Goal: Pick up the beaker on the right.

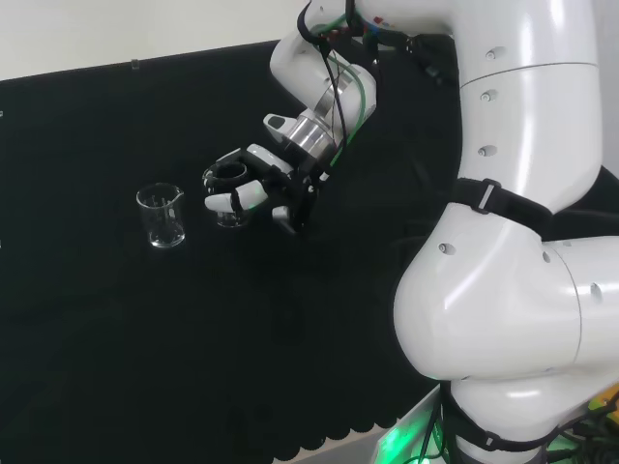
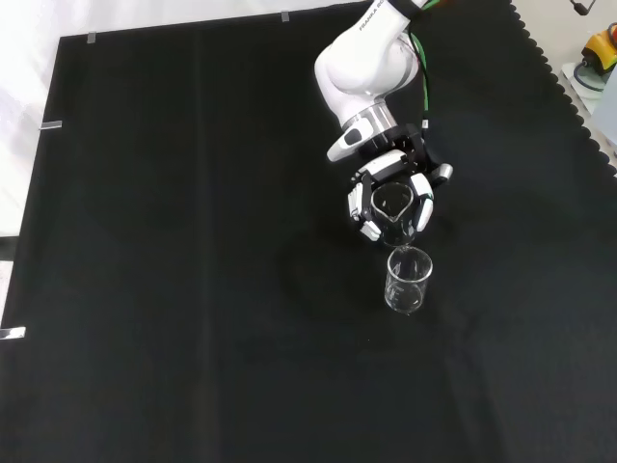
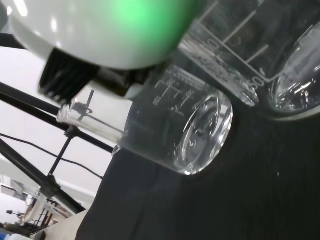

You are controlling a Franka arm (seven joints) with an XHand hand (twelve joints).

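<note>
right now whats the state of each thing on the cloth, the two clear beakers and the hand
clear glass beaker inside the hand: upright, looks empty, fingers curled round it; whether it is off the cloth I cannot tell
other clear glass beaker: upright on the cloth, looks empty, standing free, untouched
black and white hand: fingers curled round the first beaker from above
black cloth: flat, covering the bench

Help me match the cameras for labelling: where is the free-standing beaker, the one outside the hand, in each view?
Head view: free-standing beaker stands left of the robot hand.
Front view: it stands just below the robot hand, at.
Wrist view: probably the beaker at; uncertain.
Shared landmark: the black cloth.
</note>
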